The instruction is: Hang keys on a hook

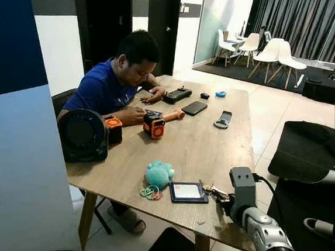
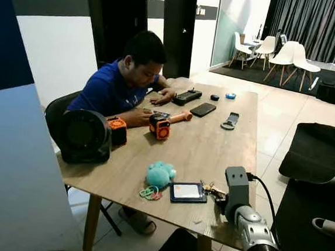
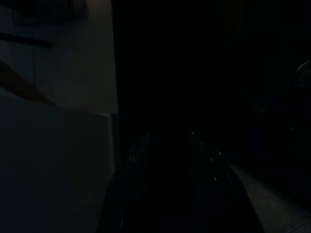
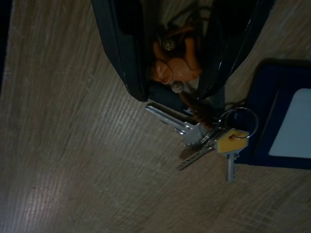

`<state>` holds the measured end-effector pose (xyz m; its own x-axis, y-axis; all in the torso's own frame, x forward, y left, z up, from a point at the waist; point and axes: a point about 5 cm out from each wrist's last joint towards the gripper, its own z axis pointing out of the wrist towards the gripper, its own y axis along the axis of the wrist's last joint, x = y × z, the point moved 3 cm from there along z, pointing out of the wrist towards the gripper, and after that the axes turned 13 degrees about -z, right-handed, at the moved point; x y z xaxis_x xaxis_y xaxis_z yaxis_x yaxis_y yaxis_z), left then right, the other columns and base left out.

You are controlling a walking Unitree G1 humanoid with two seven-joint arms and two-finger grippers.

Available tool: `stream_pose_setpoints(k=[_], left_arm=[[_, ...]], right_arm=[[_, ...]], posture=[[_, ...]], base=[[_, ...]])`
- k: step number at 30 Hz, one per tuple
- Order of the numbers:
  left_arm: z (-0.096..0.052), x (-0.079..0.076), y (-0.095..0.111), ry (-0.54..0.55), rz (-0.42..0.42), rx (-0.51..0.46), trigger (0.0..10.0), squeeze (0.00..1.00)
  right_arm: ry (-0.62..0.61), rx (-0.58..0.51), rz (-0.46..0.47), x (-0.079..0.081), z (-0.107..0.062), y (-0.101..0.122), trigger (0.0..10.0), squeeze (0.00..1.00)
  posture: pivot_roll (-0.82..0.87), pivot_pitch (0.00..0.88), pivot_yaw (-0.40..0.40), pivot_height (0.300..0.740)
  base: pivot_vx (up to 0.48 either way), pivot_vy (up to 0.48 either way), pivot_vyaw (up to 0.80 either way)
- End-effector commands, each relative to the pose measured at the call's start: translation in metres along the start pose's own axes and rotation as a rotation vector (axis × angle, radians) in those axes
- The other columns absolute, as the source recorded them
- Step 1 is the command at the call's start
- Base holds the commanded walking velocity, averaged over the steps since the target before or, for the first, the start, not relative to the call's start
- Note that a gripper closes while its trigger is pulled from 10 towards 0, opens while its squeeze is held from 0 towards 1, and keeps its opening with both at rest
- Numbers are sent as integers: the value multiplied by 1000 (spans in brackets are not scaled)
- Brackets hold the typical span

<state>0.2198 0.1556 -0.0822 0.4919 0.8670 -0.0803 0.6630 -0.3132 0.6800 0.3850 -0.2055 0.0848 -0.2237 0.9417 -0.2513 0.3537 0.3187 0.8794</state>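
No readable writing is seen on any object. At the near edge of the wooden table [image 1: 201, 146], the right gripper [image 4: 170, 73] is lowered onto the keys [image 4: 209, 133], its two black fingers [image 4: 121, 53] open on either side of the orange fob of the bunch, while the metal keys lie flat on the wood beside a blue card holder [image 1: 188, 192]. A teal plush toy [image 1: 159, 173] is placed just left of the holder. Farther back, a person [image 1: 116, 80] is seated at the table. The left gripper's state cannot be told in the dark wrist view.
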Motion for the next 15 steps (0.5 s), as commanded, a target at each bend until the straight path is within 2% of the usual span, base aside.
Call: stream_pose_setpoints(k=[1,2,4,5,8,11,15], left_arm=[[-2,6,-6,15,23,38,10000,0],[-2,6,-7,19,26,46,10000,0],[-2,6,-7,19,26,46,10000,0],[-2,7,-8,25,30,58,10000,0],[-2,7,-8,25,30,61,10000,0],[-2,6,-9,23,34,71,10000,0],[-1,6,-10,24,32,76,10000,0]], right_arm=[[38,72,5,12,2,-16,10000,0],[55,75,-6,18,3,-16,10000,0],[55,75,-6,18,3,-16,10000,0],[104,78,-23,32,5,-15,10000,0],[128,79,-33,38,6,-15,10000,0],[178,90,-54,53,6,-18,10000,0],[196,96,-64,58,6,-19,10000,0]], posture=[[59,11,21,740],[59,11,21,740],[59,11,21,740],[59,10,19,740],[59,10,19,740],[62,8,17,740],[63,7,15,740]], base=[[0,0,0],[0,0,0],[0,0,0],[0,0,0],[0,0,0],[0,0,0],[0,0,0]])
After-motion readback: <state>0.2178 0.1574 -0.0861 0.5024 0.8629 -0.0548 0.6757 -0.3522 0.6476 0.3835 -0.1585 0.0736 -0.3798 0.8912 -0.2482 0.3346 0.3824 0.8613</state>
